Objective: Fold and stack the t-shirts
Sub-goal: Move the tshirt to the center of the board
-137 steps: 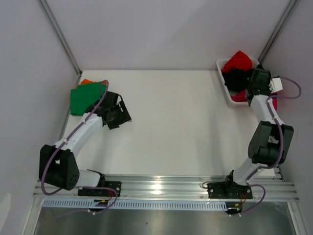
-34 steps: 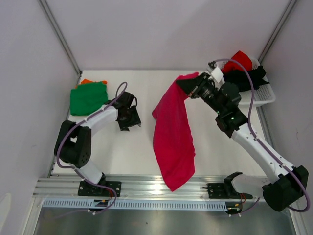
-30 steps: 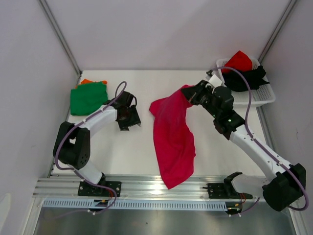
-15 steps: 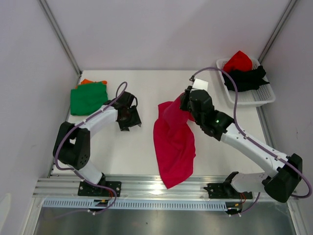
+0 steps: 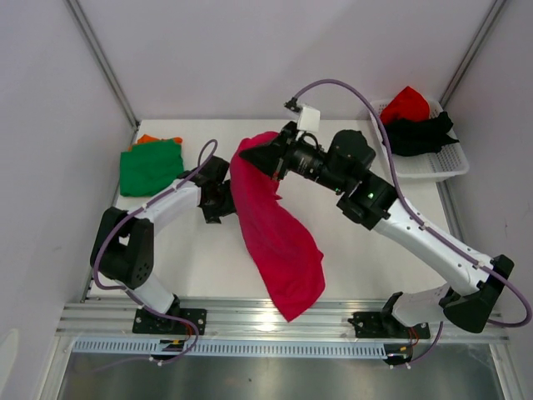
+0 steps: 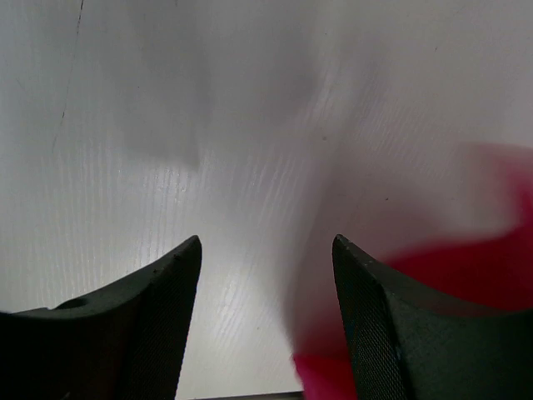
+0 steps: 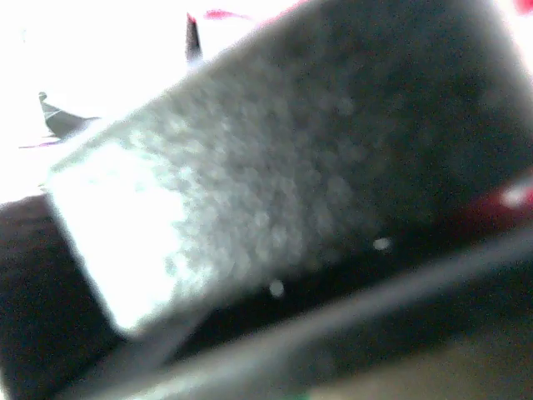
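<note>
A magenta-pink t-shirt (image 5: 279, 242) hangs long and loose from my right gripper (image 5: 260, 160), which is shut on its top edge. The cloth trails down to the table's near edge. My right arm reaches across to the left half of the table. My left gripper (image 5: 220, 200) sits low beside the hanging cloth, partly covered by it. In the left wrist view the left gripper (image 6: 266, 246) is open over bare table, with blurred pink cloth (image 6: 475, 275) behind its right finger. A folded green t-shirt (image 5: 150, 167) lies on an orange one (image 5: 148, 138) at the far left. The right wrist view is a dark blur.
A white lattice basket (image 5: 441, 167) stands at the back right, holding a red t-shirt (image 5: 406, 103) and a black t-shirt (image 5: 419, 133). Grey walls close in the table on both sides. An aluminium rail (image 5: 266, 321) runs along the near edge.
My right arm has swung left and carried the pink t-shirt from the basket over to the left gripper. The left arm has moved a little to the right and down, open.
</note>
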You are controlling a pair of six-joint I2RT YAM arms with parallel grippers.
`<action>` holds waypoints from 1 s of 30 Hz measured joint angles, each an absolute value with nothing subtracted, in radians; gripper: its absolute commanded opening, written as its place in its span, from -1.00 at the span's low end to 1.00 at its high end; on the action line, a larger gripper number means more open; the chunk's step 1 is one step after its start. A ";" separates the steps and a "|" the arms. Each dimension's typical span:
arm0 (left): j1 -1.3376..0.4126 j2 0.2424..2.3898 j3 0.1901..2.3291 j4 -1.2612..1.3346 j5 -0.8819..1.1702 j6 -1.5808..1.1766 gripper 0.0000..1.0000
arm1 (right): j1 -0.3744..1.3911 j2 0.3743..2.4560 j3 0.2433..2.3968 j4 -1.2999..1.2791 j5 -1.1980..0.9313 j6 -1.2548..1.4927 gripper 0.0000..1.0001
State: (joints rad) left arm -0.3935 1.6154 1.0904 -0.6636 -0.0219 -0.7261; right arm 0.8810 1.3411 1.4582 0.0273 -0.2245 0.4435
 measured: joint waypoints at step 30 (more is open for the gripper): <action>-0.395 1.626 1.103 -0.667 -0.027 -0.733 0.34 | 0.826 1.239 1.194 -0.111 0.232 0.492 -1.00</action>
